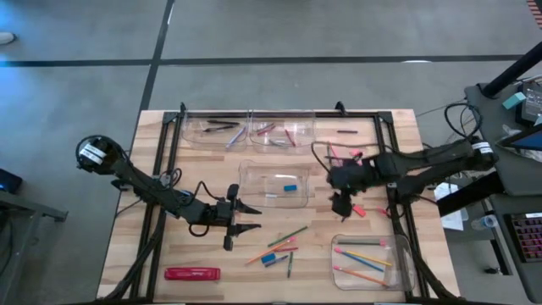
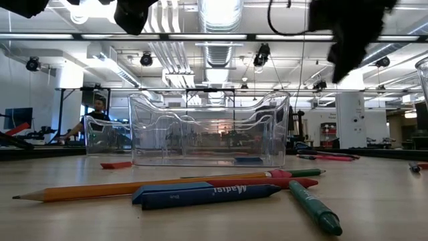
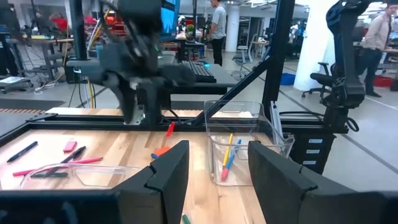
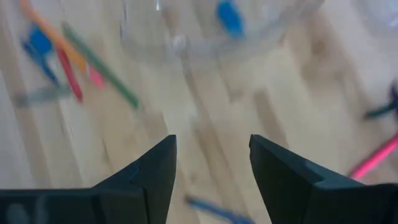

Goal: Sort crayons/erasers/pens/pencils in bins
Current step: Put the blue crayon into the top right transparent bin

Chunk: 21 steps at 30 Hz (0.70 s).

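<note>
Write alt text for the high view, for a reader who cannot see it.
Overhead view of a wooden table where two dark robot arms work among four clear bins. The open left gripper hovers beside loose pencils and crayons, while the open right gripper hangs next to the centre bin holding a blue eraser. A flat red pack lies near the front edge.

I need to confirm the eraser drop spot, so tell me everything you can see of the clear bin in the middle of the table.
The middle bin is a clear, see-through plastic tub, rectangular with rounded corners and glossy walls. It stands upright and open-topped on the wooden table, apart from the two bins along the far edge. Inside lies one small blue eraser, toward the right arm's side. Nothing else touches it; the right claw hangs just beside it.
</note>
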Available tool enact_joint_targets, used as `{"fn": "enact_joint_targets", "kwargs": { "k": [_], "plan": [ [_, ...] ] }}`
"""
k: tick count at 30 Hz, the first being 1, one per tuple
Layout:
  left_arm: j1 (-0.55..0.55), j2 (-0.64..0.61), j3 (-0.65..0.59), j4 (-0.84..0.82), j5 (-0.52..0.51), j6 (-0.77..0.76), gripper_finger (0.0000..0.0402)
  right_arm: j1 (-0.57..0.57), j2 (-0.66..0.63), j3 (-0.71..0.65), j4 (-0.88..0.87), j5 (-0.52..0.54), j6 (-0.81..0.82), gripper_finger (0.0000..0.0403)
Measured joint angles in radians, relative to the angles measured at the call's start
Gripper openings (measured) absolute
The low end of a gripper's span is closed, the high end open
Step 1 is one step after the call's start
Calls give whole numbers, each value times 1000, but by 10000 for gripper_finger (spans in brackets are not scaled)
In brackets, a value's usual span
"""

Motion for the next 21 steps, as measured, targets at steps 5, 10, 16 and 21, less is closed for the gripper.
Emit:
{"fn": "enact_joint_targets", "kwargs": {
  "k": [5, 10, 16, 21],
  "plan": [
    [0, 0, 0, -1, 0, 0, 150, 65, -25, -126, -16, 0, 63, 191],
    [0, 0, 0, -3, 0, 0, 150, 78, -27, -218, -49, -40, 70, 191],
    [1, 0, 0, -4, 0, 0, 150, 78, -22, -293, -49, -85, 58, 191],
    [5, 0, -2, -4, 0, 0, 150, 78, 9, -325, -34, -85, 15, 191]
  ]
}}
